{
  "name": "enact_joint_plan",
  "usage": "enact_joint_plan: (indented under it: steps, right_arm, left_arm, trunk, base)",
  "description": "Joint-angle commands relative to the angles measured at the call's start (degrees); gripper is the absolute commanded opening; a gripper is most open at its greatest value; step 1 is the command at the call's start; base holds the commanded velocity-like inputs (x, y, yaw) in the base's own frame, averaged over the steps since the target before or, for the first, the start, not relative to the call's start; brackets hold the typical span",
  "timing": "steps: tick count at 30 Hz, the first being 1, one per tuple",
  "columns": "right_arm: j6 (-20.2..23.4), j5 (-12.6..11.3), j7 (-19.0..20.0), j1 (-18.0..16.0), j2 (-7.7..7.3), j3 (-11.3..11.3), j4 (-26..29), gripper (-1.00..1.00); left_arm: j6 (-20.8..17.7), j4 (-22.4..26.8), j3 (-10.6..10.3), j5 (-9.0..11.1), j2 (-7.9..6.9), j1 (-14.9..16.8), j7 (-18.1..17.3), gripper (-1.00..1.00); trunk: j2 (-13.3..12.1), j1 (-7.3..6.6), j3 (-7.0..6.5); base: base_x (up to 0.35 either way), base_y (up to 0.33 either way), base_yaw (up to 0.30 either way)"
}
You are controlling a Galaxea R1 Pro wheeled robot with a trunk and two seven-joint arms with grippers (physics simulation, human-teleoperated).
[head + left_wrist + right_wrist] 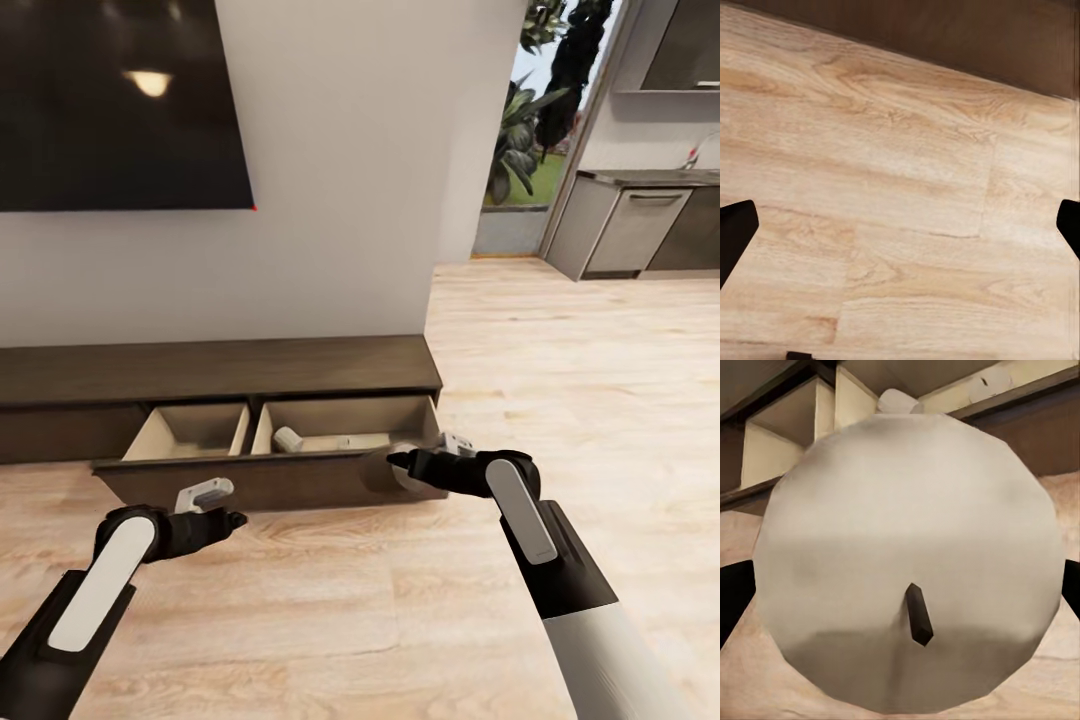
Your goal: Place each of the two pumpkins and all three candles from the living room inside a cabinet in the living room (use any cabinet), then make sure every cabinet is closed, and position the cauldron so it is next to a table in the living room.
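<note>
The long dark brown cabinet (220,370) stands against the wall with a wide drawer (250,482) pulled out, its pale wood inside split in two compartments. My right gripper (398,464) is shut on a pale grey candle (907,525) with a dark wick (918,615), held at the drawer's right front corner. Two more pale candles (288,438) (352,441) lie in the right compartment. The left compartment (190,432) looks bare. My left gripper (236,519) hangs open over the plank floor (900,172), in front of the drawer. The pumpkins and the cauldron are out of view.
A black TV (120,100) hangs on the pale wall above the cabinet. To the right the wall ends at a doorway with plants (520,130) and grey kitchen units (640,225) beyond. Light wood floor (560,380) stretches right of the cabinet.
</note>
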State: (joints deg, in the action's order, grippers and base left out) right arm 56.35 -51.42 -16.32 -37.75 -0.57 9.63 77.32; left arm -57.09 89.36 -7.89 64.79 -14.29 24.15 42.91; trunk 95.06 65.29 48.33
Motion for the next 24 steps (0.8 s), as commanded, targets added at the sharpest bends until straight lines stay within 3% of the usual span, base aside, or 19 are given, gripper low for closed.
enact_joint_plan:
  steps: [1, 6, 15, 20, 24]
  right_arm:
    - [0.1, -0.4, 0.2, 0.0, -0.07, 0.1, 0.0, -1.00]
    - [0.1, -0.4, 3.5, 0.0, -0.10, 0.0, -0.1, -1.00]
    - [0.0, -0.4, 3.8, 0.0, -0.05, -0.1, -0.1, -1.00]
    - [0.0, -0.4, 3.8, 0.0, -0.06, -0.1, -0.2, -1.00]
    - [0.0, -0.3, 3.8, 0.0, -0.05, -0.1, -0.2, -1.00]
  left_arm:
    - [0.0, 0.0, 0.2, 1.3, -0.28, 0.0, 0.6, 1.00]
    - [0.0, 0.1, 1.5, 11.6, -5.04, 0.0, 0.6, 1.00]
    - [0.1, 0.0, 2.2, 16.2, -6.24, 0.0, 0.6, 1.00]
    - [0.1, 0.0, 2.3, 21.3, -6.34, 0.0, 0.5, 1.00]
    - [0.0, 0.0, 3.6, 26.5, -6.68, 0.0, 0.2, 1.00]
  trunk:
    - [0.0, 0.01, 0.05]
    - [0.0, 0.01, 0.05]
    - [0.0, 0.01, 0.05]
    - [0.0, 0.01, 0.05]
    - [0.0, 0.01, 0.05]
  base:
    - [0.158, 0.000, 0.000]
    - [0.128, 0.000, 0.000]
    - [0.160, 0.000, 0.000]
    - [0.202, 0.000, 0.000]
    - [0.172, 0.000, 0.000]
